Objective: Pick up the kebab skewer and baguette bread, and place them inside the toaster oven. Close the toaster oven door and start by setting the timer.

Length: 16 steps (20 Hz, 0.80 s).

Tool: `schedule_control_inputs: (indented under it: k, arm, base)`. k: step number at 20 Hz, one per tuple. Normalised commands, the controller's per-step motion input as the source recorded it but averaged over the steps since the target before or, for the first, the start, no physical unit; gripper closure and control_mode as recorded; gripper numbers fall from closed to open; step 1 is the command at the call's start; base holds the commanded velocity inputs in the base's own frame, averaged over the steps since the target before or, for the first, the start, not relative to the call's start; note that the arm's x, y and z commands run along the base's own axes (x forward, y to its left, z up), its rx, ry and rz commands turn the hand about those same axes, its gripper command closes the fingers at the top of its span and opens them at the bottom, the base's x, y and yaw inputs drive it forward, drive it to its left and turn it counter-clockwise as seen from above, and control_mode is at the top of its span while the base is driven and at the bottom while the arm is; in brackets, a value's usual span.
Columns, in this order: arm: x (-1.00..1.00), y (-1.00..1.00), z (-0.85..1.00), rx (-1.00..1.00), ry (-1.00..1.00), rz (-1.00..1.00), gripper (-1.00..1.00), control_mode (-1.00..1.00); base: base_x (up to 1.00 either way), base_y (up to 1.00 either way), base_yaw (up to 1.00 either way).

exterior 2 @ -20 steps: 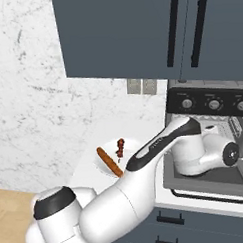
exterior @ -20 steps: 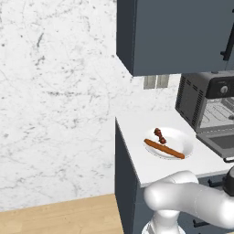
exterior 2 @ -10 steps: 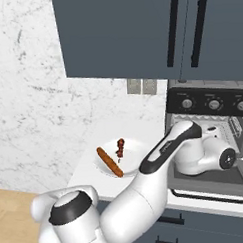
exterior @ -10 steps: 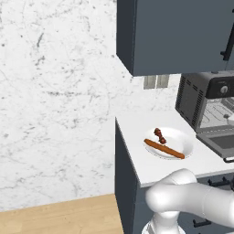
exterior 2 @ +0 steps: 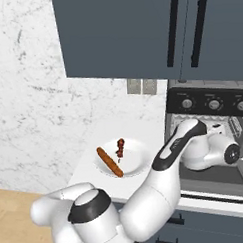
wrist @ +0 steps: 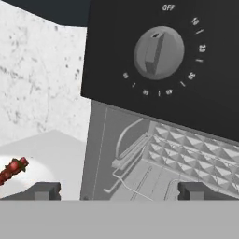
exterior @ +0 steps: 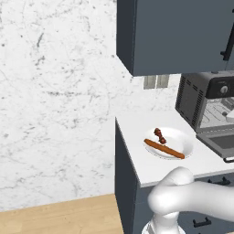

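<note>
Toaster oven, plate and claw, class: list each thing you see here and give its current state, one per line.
toaster oven door: dropped open, lying flat
timer dial: pointing at OFF
kebab skewer: lying on the plate
baguette bread: lying on the plate
claw: open, empty, at the oven mouth

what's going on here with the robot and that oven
The robot's arm reaches toward the open toaster oven, with its gripper open and empty in front of the oven's mouth, just below a timer knob that points near OFF. The door is folded down. The skewer and baguette lie on the plate on the counter, so neither is loaded yet.
</note>
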Motion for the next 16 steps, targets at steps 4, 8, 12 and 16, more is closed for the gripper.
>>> schedule_control_inputs:
  k: [4,8,12,16]
  arm:
    - [0.18,-0.16,-0.17,0.00,0.00,0.00,-1.00,-1.00]
    - [0.30,-0.12,-0.08,0.01,0.02,-0.02,-1.00,-1.00]
    - [0.35,0.00,-0.05,0.05,0.07,-0.05,-1.00,-1.00]
    - [0.25,-0.02,-0.15,0.06,0.11,-0.08,-1.00,-1.00]
  base:
    - [0.00,0.00,0.00]
    - [0.00,0.00,0.00]
    - [0.00,0.00,0.00]
    - [0.00,0.00,0.00]
